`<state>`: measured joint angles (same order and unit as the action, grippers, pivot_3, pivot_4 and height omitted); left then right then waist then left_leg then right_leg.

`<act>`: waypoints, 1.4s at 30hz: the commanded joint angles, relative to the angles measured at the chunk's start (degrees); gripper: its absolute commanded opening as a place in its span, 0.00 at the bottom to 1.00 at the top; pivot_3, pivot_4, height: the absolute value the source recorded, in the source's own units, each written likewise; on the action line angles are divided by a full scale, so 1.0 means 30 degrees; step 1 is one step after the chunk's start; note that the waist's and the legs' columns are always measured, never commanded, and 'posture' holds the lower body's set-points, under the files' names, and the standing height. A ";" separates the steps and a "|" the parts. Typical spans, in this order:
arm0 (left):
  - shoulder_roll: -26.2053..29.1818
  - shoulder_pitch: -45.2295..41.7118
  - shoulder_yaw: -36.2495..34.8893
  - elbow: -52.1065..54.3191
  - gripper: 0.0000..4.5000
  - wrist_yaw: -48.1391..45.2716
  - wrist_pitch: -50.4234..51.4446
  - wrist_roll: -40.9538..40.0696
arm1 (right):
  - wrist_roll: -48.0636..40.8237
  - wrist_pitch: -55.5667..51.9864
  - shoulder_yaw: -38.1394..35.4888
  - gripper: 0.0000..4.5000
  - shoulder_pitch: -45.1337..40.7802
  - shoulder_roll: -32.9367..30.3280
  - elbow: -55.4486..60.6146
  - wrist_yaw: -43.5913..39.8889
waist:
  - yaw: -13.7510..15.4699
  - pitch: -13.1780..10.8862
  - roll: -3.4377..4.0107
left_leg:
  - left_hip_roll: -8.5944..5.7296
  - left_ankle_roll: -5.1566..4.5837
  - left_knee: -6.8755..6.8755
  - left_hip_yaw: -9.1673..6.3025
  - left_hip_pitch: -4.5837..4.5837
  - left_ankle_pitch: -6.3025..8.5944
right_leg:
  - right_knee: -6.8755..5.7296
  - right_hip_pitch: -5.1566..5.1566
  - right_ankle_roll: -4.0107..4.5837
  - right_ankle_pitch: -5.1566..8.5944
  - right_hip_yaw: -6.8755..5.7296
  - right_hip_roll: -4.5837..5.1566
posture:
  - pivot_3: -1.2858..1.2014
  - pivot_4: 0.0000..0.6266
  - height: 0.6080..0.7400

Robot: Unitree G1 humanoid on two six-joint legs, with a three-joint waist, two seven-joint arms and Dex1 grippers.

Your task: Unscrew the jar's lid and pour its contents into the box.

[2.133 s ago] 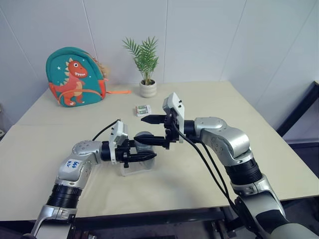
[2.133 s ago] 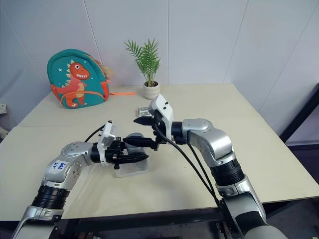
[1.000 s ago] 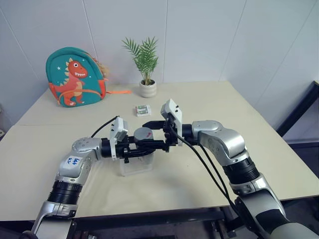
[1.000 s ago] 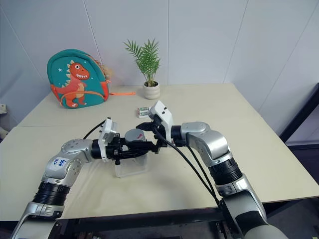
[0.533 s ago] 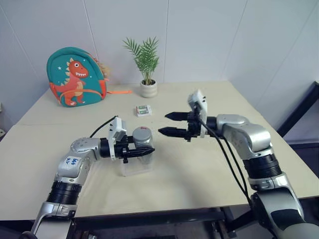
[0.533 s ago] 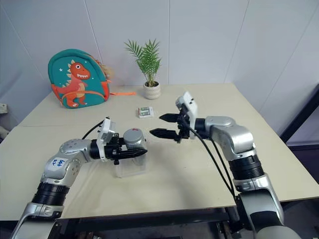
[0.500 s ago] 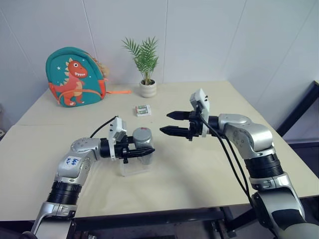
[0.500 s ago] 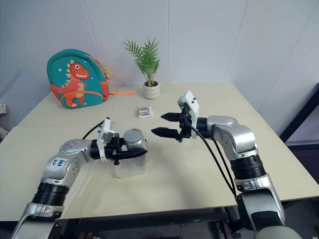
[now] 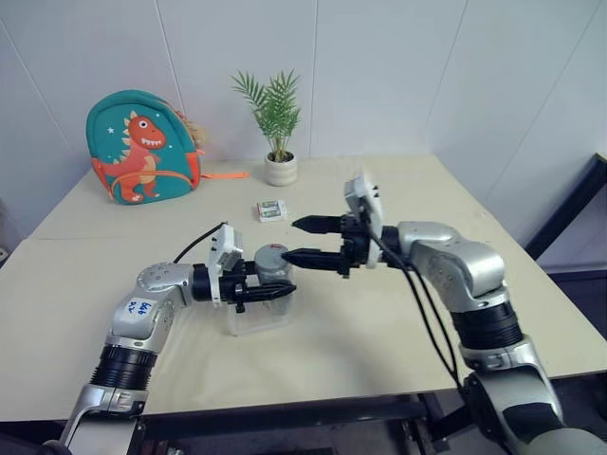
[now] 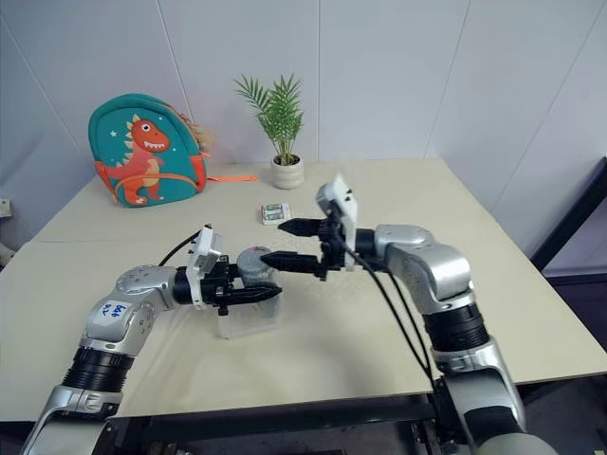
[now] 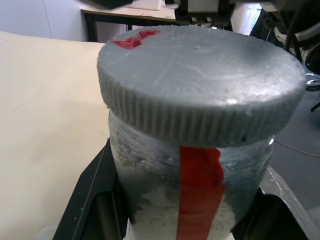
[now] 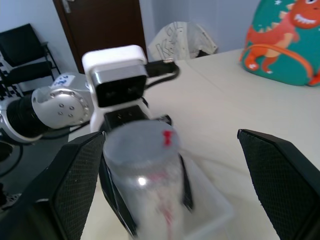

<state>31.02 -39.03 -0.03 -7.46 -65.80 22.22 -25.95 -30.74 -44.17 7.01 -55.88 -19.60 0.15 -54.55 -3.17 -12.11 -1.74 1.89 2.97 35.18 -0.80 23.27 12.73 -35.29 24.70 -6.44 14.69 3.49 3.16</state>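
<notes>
jar (image 9: 273, 278): upright, pinched by left claw (image 9: 270, 293) above box (image 9: 258, 318), lid (image 11: 200, 82) on | right claw (image 9: 305, 241): spread, level with lid, apart from it | risk: off-centre closure may tilt jar or cross-bind lid; weak hold lets jar spin | surface (image 9: 398, 332): beige; packet (image 9: 272, 210), plant pot (image 9: 281, 169), backpack (image 9: 142, 147) far side; white walls

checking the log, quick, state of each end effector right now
Left end effector: shut on the jar, lid on.
Right end effector: open, empty.
</notes>
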 commanded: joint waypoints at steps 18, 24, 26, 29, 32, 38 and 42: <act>-0.0148 -0.0123 -0.0203 0.0411 0.45 0.0021 -0.0216 -0.0194 | 0.1603 0.0725 0.0712 0.99 -0.1259 0.0734 -0.0793 0.1200 | -0.0001 0.0000 0.0000 | 0.0000 0.0000 0.0000 -0.0001 0.0001 0.0000 | -0.0007 0.0005 0.0006 0.0004 -0.0001 0.0000 | 0.52 0.24 1.00; -0.0110 -0.0171 -0.0201 0.0321 0.45 0.0005 -0.0241 -0.0203 | 0.1580 0.0885 0.0413 0.99 -0.0939 -0.0096 -0.0815 0.0708 | -0.0008 0.0000 0.0000 | 0.0000 0.0000 -0.0002 -0.0001 0.0001 0.0000 | -0.0007 0.0005 0.0006 0.0005 -0.0002 0.0000 | 0.52 0.24 1.00; -0.0100 -0.0181 -0.0208 0.0294 0.45 -0.0002 -0.0255 -0.0202 | 0.1509 0.0889 0.0351 0.99 -0.0820 -0.0334 -0.0760 0.0518 | -0.0002 0.0000 0.0000 | 0.0000 0.0000 -0.0001 -0.0002 0.0000 0.0000 | -0.0008 0.0005 0.0006 0.0005 -0.0002 0.0000 | 0.52 0.24 1.00; -0.0067 -0.0167 -0.0204 0.0294 0.45 -0.0028 -0.0265 -0.0196 | 0.1168 0.0783 0.0149 0.99 -0.0608 -0.0705 -0.0559 0.0115 | -0.0007 0.0000 0.0000 | 0.0000 0.0000 -0.0001 -0.0002 0.0000 0.0000 | -0.0008 0.0005 0.0006 0.0005 -0.0002 0.0000 | 0.52 0.24 1.00; -0.0068 -0.0195 -0.0197 0.0275 0.45 -0.0042 -0.0277 -0.0194 | 0.0951 0.0785 0.0060 0.99 -0.0515 -0.0916 -0.0530 -0.0115 | -0.0011 0.0000 0.0000 | 0.0000 0.0000 -0.0002 -0.0001 0.0001 0.0000 | -0.0007 0.0006 0.0006 0.0005 -0.0002 0.0000 | 0.52 0.24 1.00; -0.0068 -0.0223 -0.0182 0.0266 0.45 -0.0069 -0.0300 -0.0185 | 0.0662 0.0764 -0.0003 0.99 -0.0413 -0.1224 -0.0713 -0.0374 | -0.0013 0.0000 0.0000 | 0.0000 0.0000 -0.0002 -0.0001 0.0000 0.0000 | -0.0007 0.0006 0.0006 0.0006 -0.0002 0.0000 | 0.52 0.24 1.00; -0.0039 -0.0172 -0.0174 0.0383 0.45 -0.0052 -0.0270 -0.0186 | 0.0511 0.0730 -0.0101 0.99 -0.0364 -0.1373 -0.0821 -0.0437 | -0.0004 0.0000 0.0000 | 0.0000 0.0000 -0.0002 -0.0002 0.0000 0.0000 | -0.0007 0.0005 0.0007 0.0006 -0.0002 0.0000 | 0.52 0.24 1.00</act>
<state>30.35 -39.05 -0.04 -7.76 -64.98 22.24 -25.92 -29.18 -42.62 9.67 -56.95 -22.49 -2.40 -56.34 -3.18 -12.11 -1.74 1.89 2.97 35.17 -0.80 23.27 12.73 -35.30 24.71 -6.42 14.71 3.49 3.16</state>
